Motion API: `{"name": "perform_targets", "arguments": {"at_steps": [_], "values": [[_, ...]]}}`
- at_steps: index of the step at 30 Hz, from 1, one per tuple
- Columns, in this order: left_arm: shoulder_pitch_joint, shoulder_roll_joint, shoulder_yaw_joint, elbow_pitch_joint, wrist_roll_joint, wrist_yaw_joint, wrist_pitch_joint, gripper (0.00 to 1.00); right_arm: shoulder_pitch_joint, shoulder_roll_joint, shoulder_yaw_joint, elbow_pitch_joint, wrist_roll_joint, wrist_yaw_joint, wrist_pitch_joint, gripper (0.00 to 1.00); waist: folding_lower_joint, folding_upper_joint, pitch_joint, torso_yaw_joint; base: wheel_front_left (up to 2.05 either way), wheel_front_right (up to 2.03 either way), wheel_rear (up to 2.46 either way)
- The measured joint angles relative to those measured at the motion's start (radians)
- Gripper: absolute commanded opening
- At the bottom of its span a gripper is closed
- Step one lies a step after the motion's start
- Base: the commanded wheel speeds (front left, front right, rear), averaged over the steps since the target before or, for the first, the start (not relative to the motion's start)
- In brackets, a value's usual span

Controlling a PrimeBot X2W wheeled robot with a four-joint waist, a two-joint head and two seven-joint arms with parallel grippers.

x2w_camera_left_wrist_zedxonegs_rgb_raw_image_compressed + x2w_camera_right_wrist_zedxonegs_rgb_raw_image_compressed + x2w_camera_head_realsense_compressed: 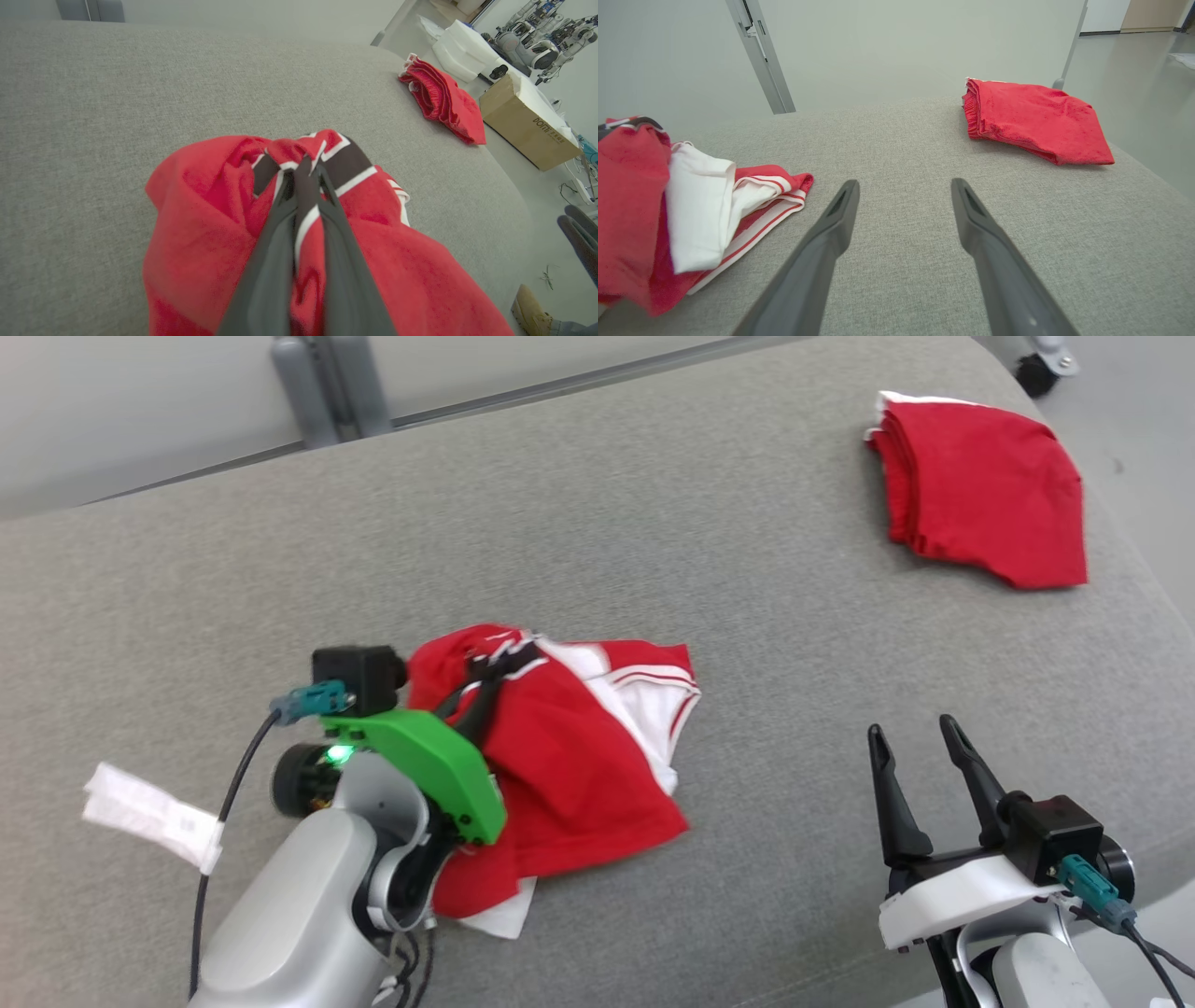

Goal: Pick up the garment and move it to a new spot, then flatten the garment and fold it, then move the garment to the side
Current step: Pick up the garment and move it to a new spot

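A crumpled red garment (569, 756) with white lining and black-and-white trim lies on the grey cushioned surface (653, 551), left of centre. My left gripper (495, 677) is shut on a bunched fold of it near the trim, and the cloth rises around the fingers (271, 261). The garment (201, 224) spreads below them, and its white lining (698, 205) faces my right side. My right gripper (910, 733) stands open above bare surface at the lower right, well apart from the garment, its fingers (836, 219) with nothing between them.
A folded red garment (980, 490) lies at the far right corner of the surface. A white paper tag (149, 812) hangs on my left arm's cable. Beyond the right edge stand a cardboard box (528, 121) and a person's shoe (530, 312) on the floor.
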Motion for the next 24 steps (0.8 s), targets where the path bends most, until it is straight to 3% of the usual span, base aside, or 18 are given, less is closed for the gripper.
{"name": "perform_targets", "arguments": {"at_steps": [1, 2, 3, 4, 11, 20, 24], "values": [[-0.005, -0.002, -0.002, 0.050, 0.015, 0.000, -0.027, 0.10, 0.001, 0.000, 0.002, 0.000, 0.001, 0.000, 0.000, 1.00, 0.0000, 0.0000, 0.001, -0.011, 0.00, 0.00, 0.00], [-0.007, -0.011, -0.005, 0.109, 0.016, -0.007, -0.053, 0.32, 0.003, 0.001, 0.003, 0.001, 0.004, 0.000, 0.000, 1.00, 0.0000, 0.0000, 0.003, -0.023, 0.00, 0.00, 0.00], [-0.008, -0.014, -0.022, 0.156, 0.036, -0.017, -0.081, 0.80, 0.005, 0.001, 0.002, 0.002, 0.007, 0.000, 0.000, 1.00, 0.0000, 0.0000, 0.004, -0.032, 0.00, 0.00, 0.00], [-0.008, -0.021, -0.027, 0.190, 0.048, -0.020, -0.106, 1.00, 0.006, 0.001, 0.000, 0.003, 0.007, 0.000, 0.000, 1.00, 0.0000, 0.0000, 0.005, -0.038, 0.00, 0.00, 0.00], [-0.034, -0.059, -0.023, 0.270, 0.117, -0.042, -0.341, 1.00, 0.010, 0.001, -0.012, -0.002, -0.014, 0.000, 0.000, 1.00, 0.0000, 0.0000, 0.003, -0.014, 0.00, 0.00, 0.00], [0.171, -0.042, 0.065, 0.045, 0.202, 0.089, -0.421, 1.00, 0.038, 0.002, -0.045, -0.026, -0.061, 0.000, 0.000, 1.00, 0.0000, 0.0000, -0.067, 0.086, 0.00, 0.00, 0.00], [0.321, -0.036, 0.133, -0.068, 0.290, 0.110, -0.422, 1.00, 0.055, 0.002, -0.053, -0.032, -0.074, 0.000, 0.000, 1.00, 0.0000, 0.0000, -0.106, 0.145, 0.00, 0.00, 0.00]]}}
